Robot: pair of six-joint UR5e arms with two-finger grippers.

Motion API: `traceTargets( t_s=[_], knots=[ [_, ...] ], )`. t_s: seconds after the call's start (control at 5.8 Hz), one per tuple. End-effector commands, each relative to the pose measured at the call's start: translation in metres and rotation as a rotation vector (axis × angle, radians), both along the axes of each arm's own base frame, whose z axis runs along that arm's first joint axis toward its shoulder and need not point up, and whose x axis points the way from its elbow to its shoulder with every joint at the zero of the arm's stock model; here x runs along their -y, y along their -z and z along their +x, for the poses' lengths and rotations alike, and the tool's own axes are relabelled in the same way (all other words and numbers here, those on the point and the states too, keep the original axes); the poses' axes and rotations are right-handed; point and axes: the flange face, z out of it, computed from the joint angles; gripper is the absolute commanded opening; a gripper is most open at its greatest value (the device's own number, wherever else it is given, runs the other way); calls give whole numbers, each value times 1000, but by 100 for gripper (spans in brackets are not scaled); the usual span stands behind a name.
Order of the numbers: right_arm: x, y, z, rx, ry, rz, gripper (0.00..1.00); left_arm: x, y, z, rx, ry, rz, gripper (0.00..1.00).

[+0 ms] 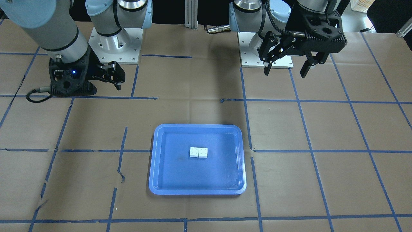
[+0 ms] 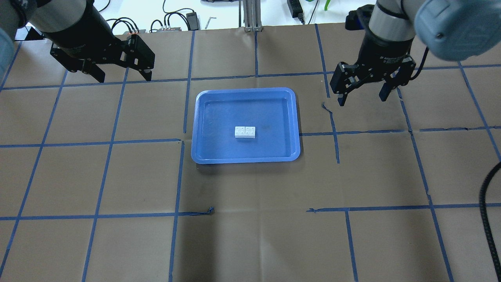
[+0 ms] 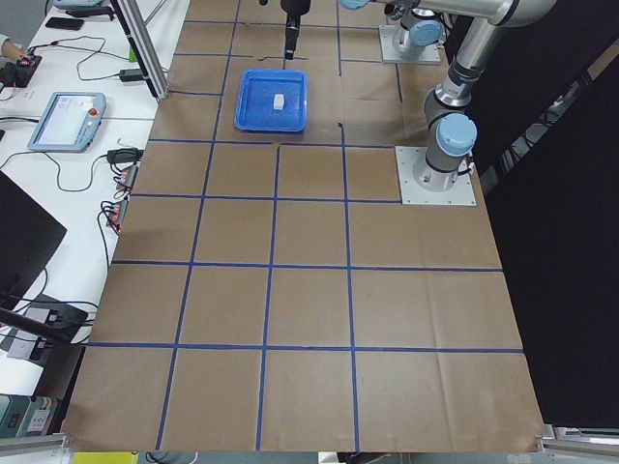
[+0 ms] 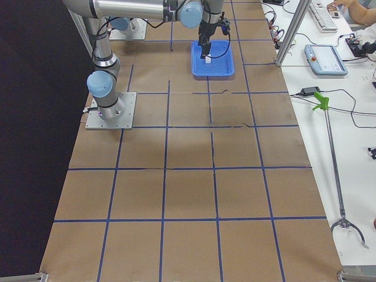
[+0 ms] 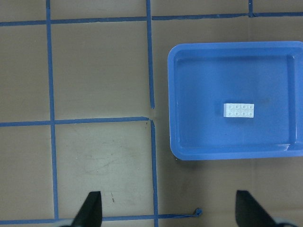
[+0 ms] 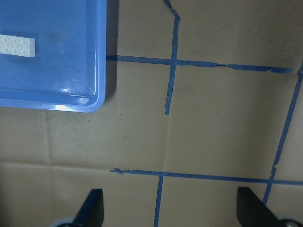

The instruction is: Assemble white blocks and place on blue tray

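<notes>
The two white blocks [image 1: 198, 152] lie side by side and touching, studs up, near the middle of the blue tray [image 1: 198, 127]. They also show in the overhead view [image 2: 245, 132], inside the tray [image 2: 244, 91]. My left gripper [image 2: 123, 76] is open and empty, raised above the table well to the tray's left. My right gripper [image 2: 362, 98] is open and empty, raised to the tray's right. The left wrist view shows the blocks [image 5: 239, 110] in the tray [image 5: 227, 155]. The right wrist view shows the blocks [image 6: 17, 46] at its left edge.
The table is covered in brown paper with a blue tape grid, torn in places [image 2: 325, 105]. Both arm bases [image 1: 114, 45] stand at the robot's side. Desks with cables and a teach pendant [image 3: 66, 121] lie past the far edge.
</notes>
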Motion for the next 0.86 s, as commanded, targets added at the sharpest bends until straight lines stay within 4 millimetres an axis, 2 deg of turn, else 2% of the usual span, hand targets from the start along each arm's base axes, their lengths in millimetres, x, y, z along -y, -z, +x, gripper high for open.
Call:
traceTargets(
  t_s=[0.0, 0.69],
  knots=[
    [-12, -30, 0, -8, 56, -18, 100, 0, -2, 0, -2, -2, -4, 99],
    [-12, -30, 0, -10, 54, -13, 100, 1, -2, -1, -3, -8, -4, 99]
  ],
)
